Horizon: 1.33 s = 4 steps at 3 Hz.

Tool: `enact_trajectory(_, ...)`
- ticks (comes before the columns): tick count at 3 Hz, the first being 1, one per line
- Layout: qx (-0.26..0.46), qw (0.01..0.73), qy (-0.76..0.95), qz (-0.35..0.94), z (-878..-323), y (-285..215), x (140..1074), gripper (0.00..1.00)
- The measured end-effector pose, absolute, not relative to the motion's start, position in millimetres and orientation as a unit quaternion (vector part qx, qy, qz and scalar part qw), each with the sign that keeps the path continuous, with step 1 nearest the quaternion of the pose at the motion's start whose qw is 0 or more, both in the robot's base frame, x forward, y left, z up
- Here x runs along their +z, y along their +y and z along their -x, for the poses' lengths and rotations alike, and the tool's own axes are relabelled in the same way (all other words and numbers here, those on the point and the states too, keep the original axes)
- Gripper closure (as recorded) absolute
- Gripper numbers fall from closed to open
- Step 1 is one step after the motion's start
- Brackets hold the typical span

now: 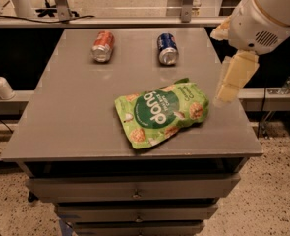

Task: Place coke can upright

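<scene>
Coke can, small red aluminium drink can with silver ends point(102, 46): lying on its side at the far left of the grey flat-topped bench point(75, 112), one silver end facing the camera. Not yet upright.

Nearest: grey drawer fronts point(134, 188) sitting under the bench top. Above them, mid-bench, a green crinkled snack pouch point(161, 112) is lying flat. Right of the pouch, the cream-coloured hand point(230, 80) is hanging over the bench's right edge, well apart from the red can and holding nothing. It is set wide. Far row: the red can, and beside it, apart, a blue aluminium drink can point(167, 48), also on its side. Off the bench to the left, a white pump bottle point(1, 85) is standing on a ledge.

Step in hand, as I am judging it: reaching. Doing it well means travelling leftward and away, passing above the pouch, not dragging it, and steering past the blue can to the red one. Closing across the round body near its middle should be stopping it rolling. Then lifting, turning a silver end downward, and setting it on bare bench before letting go.

Count: one red can, one blue can, one pouch, one pump bottle, one hand, three drawer fronts showing.
</scene>
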<state>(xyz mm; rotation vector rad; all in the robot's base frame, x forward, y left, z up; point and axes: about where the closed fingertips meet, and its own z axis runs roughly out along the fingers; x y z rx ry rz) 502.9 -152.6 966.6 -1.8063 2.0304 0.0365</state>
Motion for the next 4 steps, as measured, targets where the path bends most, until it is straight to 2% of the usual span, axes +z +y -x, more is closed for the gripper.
enact_trajectory(2,0.039,0.255,0.692,0.674,-565,-69,981,0.0)
enact_trajectory(4,0.032,0.254,0.688,0.679,-568,-67,980,0.0)
